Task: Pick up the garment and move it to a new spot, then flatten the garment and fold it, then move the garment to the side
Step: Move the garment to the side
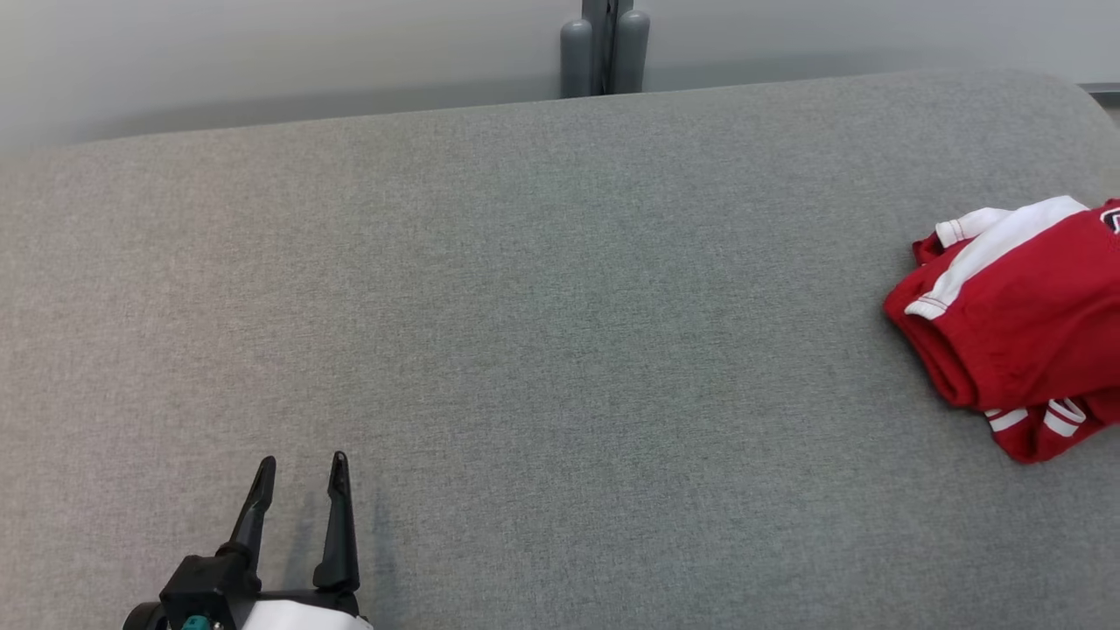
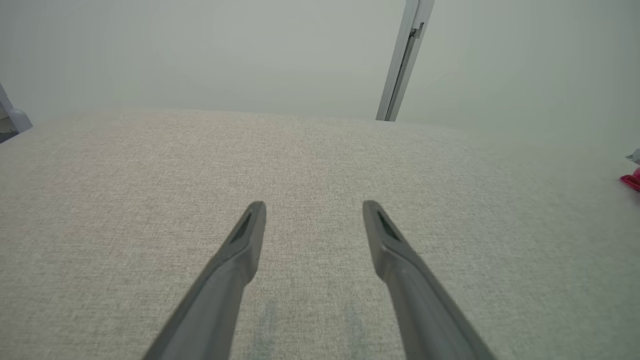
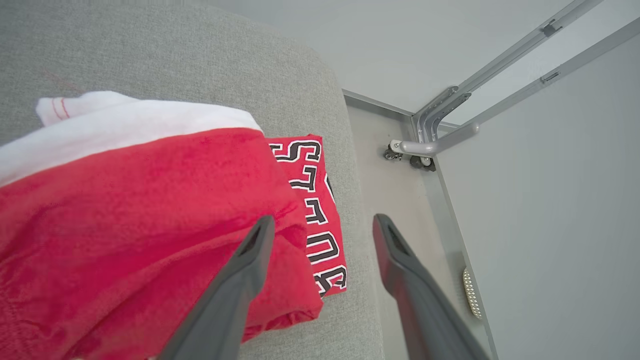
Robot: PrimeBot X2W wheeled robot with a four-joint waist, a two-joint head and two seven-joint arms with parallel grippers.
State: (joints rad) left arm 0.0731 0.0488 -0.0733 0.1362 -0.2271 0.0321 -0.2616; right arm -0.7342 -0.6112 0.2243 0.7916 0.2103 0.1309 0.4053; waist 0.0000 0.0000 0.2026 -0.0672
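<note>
Find folded red-and-white fabric garment, black lettering on one panel, at right end of grey fabric-covered table, near the rounded edge. See right pincer spread wide over garment's red edge, pinching nothing; cannot tell whether it touches the cloth. See left pincer likewise spread, empty, over bare table, well apart from garment.

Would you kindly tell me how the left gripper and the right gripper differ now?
The left gripper hangs over bare cushion, far from the garment; the right gripper hangs at the red and white garment's edge. The left gripper is well inside the cushion; the right gripper is by its rim. Both are open and hold nothing.
</note>
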